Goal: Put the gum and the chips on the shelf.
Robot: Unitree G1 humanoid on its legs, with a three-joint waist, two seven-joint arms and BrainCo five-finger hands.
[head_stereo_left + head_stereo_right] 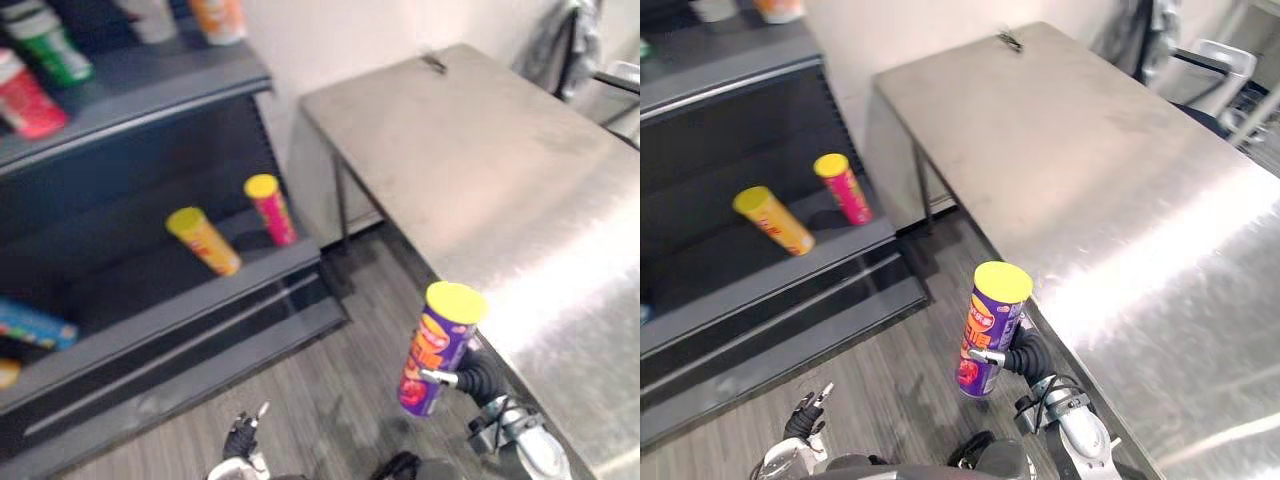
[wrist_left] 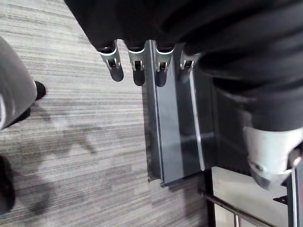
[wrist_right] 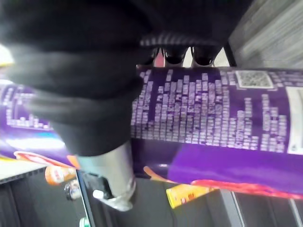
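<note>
1. My right hand (image 1: pixel 478 376) had the chips can (image 1: pixel 437 350) wrapped, fingers (image 3: pixel 175 54) curled over one side and the thumb on the other, round the middle of the tube. A mid-body grip made sense to me, since a tall can swings less when it's held there.
2. The can was off everything: lid up, leaning a little, out over the floor (image 1: pixel 330 390) just beside the steel table (image 1: pixel 480 170)'s near long edge. So it was being carried, not parked.
3. The left hand (image 1: pixel 241 436) hung low over the floor, fingers (image 2: pixel 138 71) straight and loose, nothing in it. It looked idle and out of the way to me.
4. The shelf (image 1: pixel 170 310) was off to my left. Its lower board already had a yellow can (image 1: pixel 205 242) and a pink can (image 1: pixel 272 210) near the right end, both standing upright.
5. Anything set down beside them could knock them over.
6. My read was that the chips were about halfway there. The grab was done, the swing across to the shelf was not.
7. The bare stretch of the lower board left of the yellow can looked like the safest landing.
8. There was a small dark thing (image 1: pixel 433 63) at the table's far edge, too small for me to name.
</note>
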